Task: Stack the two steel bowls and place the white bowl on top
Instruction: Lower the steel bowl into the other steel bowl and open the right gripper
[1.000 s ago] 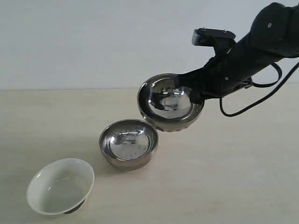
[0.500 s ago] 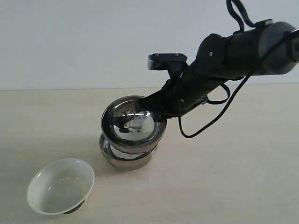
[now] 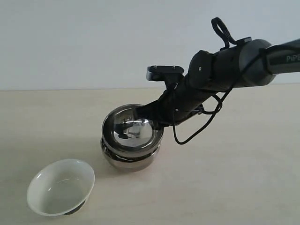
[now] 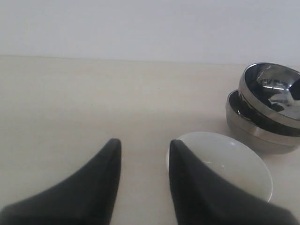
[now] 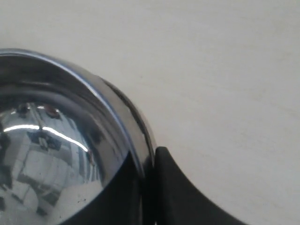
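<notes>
The right wrist view alone shows the grip up close: the right tool [image 5: 149,164] is closed on the rim of the upper steel bowl [image 3: 132,130], one finger inside and one outside, with the bowl's wall pinched between them. The exterior view shows what that close view cuts off: this bowl sits nested in the lower steel bowl [image 3: 127,161], which stands on the bench [image 3: 234,178] directly below the tool. The right arm [image 3: 225,70] comes in from the right of that view and slants down to the stack, with a cable looping under its wrist.

Only the left wrist view shows the left tool [image 4: 144,143]: its two dark fingers are spread apart with nothing between them, over bare bench. The white bowl [image 4: 229,159] lies just beside one finger, partly hidden behind it, and the steel stack stands farther out on the same side, apart from the white bowl. From here the upper steel bowl looks slightly tilted against the lower one.

All three bowls are round and face mouth up
</notes>
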Robot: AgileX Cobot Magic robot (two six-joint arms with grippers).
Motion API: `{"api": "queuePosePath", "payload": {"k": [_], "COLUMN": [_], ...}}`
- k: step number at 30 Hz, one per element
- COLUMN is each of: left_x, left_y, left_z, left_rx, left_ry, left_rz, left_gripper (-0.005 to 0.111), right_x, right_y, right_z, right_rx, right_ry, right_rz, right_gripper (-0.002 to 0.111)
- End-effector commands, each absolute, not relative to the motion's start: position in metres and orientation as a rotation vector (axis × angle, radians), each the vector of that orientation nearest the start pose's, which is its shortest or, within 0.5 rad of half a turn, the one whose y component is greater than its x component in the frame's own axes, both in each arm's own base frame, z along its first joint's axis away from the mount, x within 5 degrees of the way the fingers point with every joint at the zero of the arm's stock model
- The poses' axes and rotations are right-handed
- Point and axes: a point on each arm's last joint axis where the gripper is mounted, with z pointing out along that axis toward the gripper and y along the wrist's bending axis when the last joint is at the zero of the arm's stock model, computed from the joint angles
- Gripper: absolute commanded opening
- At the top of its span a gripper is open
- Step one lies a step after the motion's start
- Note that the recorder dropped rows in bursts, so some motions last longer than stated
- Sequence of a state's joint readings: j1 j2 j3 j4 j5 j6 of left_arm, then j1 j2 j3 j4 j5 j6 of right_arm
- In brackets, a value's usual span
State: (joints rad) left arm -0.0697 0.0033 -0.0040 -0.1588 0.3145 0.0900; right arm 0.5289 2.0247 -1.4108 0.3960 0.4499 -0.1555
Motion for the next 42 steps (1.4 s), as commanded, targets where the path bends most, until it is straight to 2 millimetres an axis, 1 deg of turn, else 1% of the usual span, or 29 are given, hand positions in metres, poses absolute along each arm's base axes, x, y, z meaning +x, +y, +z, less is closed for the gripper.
{"api": "queuePosePath", "payload": {"k": [1,6,8,10,14,16,17,20,22,23,24,25,26,28,29,30,32,34,36,37,40,42], "left_x": [0.054,0.054,0.054,0.054,0.054,0.054,0.054,0.054,0.054,0.054,0.054,0.054,0.054,0.054,0.054,0.054,0.054,0.054,0.054,0.054,0.054,0.054], "left_y": [-0.008,-0.008,-0.008,-0.008,-0.008,-0.008,-0.008,-0.008,-0.008,-0.008,-0.008,-0.008,-0.008,-0.008,-0.008,-0.008,-0.008,-0.008,-0.008,-0.008,-0.008,-0.008], "left_z": [0.185,0.185,0.185,0.185,0.185,0.185,0.185,0.185,0.185,0.185,0.185,0.185,0.185,0.185,0.185,0.185,0.185,0.185,0.185,0.185,0.185,0.185], "left_rx": [0.044,0.044,0.044,0.044,0.044,0.044,0.044,0.044,0.044,0.044,0.044,0.044,0.044,0.044,0.044,0.044,0.044,0.044,0.044,0.044,0.044,0.044], "left_ry": [1.796,1.796,1.796,1.796,1.796,1.796,1.796,1.796,1.796,1.796,1.796,1.796,1.796,1.796,1.796,1.796,1.796,1.796,1.796,1.796,1.796,1.796], "left_rz": [-0.133,-0.133,-0.133,-0.133,-0.133,-0.133,-0.133,-0.133,-0.133,-0.133,-0.133,-0.133,-0.133,-0.133,-0.133,-0.133,-0.133,-0.133,-0.133,-0.133,-0.133,-0.133], "left_gripper": [0.032,0.032,0.032,0.032,0.032,0.032,0.032,0.032,0.032,0.032,0.032,0.032,0.032,0.032,0.032,0.032,0.032,0.032,0.032,0.032,0.032,0.032], "right_x": [0.375,0.377,0.378,0.378,0.377,0.377,0.377,0.376,0.376,0.376,0.375,0.374,0.373,0.372,0.37,0.37,0.368,0.368,0.371,0.372,0.376,0.376], "right_y": [0.236,0.236,0.236,0.236,0.237,0.237,0.237,0.237,0.237,0.237,0.237,0.236,0.235,0.235,0.234,0.234,0.233,0.231,0.232,0.232,0.233,0.233], "right_z": [0.179,0.181,0.181,0.181,0.181,0.181,0.181,0.187,0.195,0.201,0.212,0.218,0.223,0.229,0.232,0.23,0.226,0.216,0.201,0.197,0.184,0.182], "right_rx": [-0.479,-0.47,-0.471,-0.471,-0.469,-0.459,-0.459,-0.471,-0.469,-0.47,-0.468,-0.466,-0.467,-0.489,-0.515,-0.524,-0.524,-0.521,-0.547,-0.555,-0.54,-0.539], "right_ry": [2.498,2.472,2.466,2.466,2.466,2.469,2.469,2.452,2.432,2.415,2.389,2.374,2.359,2.341,2.334,2.341,2.351,2.359,2.373,2.377,2.392,2.4], "right_rz": [0.496,0.493,0.491,0.491,0.493,0.502,0.502,0.504,0.51,0.512,0.52,0.523,0.525,0.521,0.513,0.51,0.507,0.489,0.451,0.44,0.434,0.434], "right_gripper": [0.0,0.0,0.003,0.012,0.038,0.043,0.043,0.043,0.043,0.043,0.043,0.04,0.035,0.022,0.003,0.0,0.0,0.0,0.0,0.0,0.0,0.0]}}
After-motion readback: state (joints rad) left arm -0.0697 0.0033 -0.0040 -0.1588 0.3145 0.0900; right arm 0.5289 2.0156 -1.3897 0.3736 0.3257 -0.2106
